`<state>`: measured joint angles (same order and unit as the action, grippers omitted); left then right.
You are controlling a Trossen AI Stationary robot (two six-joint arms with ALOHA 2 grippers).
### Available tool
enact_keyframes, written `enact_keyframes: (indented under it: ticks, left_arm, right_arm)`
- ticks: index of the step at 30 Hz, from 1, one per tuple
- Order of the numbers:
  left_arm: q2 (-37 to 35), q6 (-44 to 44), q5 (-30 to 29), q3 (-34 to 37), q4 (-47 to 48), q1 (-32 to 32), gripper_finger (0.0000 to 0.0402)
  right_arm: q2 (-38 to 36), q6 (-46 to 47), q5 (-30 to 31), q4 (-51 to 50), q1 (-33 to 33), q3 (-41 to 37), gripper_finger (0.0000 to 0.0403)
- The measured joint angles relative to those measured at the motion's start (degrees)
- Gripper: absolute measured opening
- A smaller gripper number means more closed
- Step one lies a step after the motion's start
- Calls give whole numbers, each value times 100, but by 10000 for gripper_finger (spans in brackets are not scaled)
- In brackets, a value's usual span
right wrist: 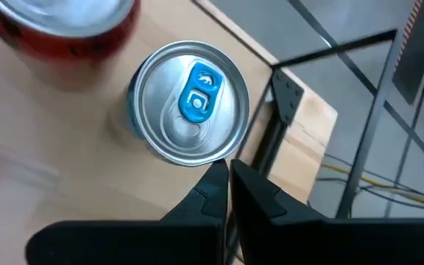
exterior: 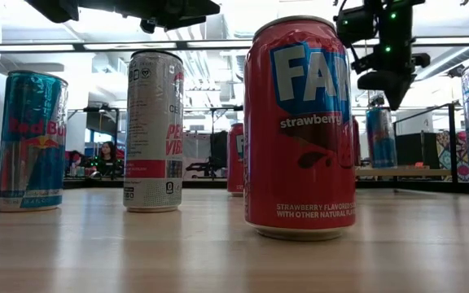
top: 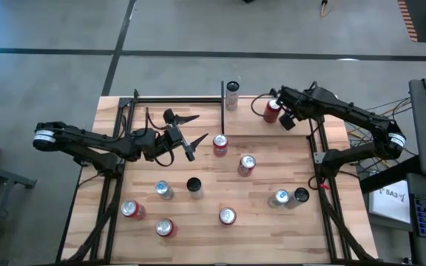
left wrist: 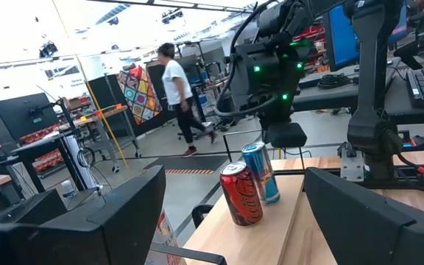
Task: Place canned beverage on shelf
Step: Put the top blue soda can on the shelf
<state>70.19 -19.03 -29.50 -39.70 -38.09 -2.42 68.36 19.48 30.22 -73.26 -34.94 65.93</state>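
A blue can (right wrist: pixel 190 103) with a silver top and blue tab stands upright on the light-wood shelf (left wrist: pixel 285 221) at the table's far right. A red can (left wrist: pixel 240 193) stands beside it, and it also shows in the high view (top: pixel 272 109). My right gripper (right wrist: pixel 227 173) is shut and points down just over the blue can's rim. It shows above the blue can (left wrist: pixel 260 173) in the left wrist view. My left gripper (top: pixel 191 133) hangs open and level over the table's left middle, with nothing between its fingers. My right gripper's shut fingertips (right wrist: pixel 216 180) stand at the blue can's rim (right wrist: pixel 212 158), coming from above. I cannot tell whether they touch it.
A white can (top: pixel 232 94) stands by the black post at the far edge. Several cans dot the table's middle and near half, among them a red one (top: pixel 220 144) and a black one (top: pixel 194 185). A strawberry can (exterior: pixel 300 126) fills the low view. A person (left wrist: pixel 175 96) walks in the room.
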Motion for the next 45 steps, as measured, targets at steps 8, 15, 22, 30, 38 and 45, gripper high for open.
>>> enact_keyframes:
  ticks: [8, 15, 22, 30, 38, 45]
  left_arm:
    - [0, 0, 0, 0, 2, 0, 311]
    - [0, 2, 0, 0, 2, 0, 311]
    - [0, 20, 0, 0, -9, -1, 311]
    - [0, 24, 0, 0, -26, 0, 311]
    - [0, 24, 0, 0, -32, 0, 311]
    - [0, 15, 0, 0, -39, 0, 311]
  right_arm:
    - [0, -22, 0, 92, 0, 0, 9]
    - [-4, 121, -16, -248, 2, 263, 9]
    - [-44, 345, -13, 91, 2, 608, 9]
    - [5, 251, -53, 923, 2, 590, 9]
    - [9, 346, -76, 935, 4, 408, 9]
    - [9, 348, -221, 1127, 4, 301, 9]
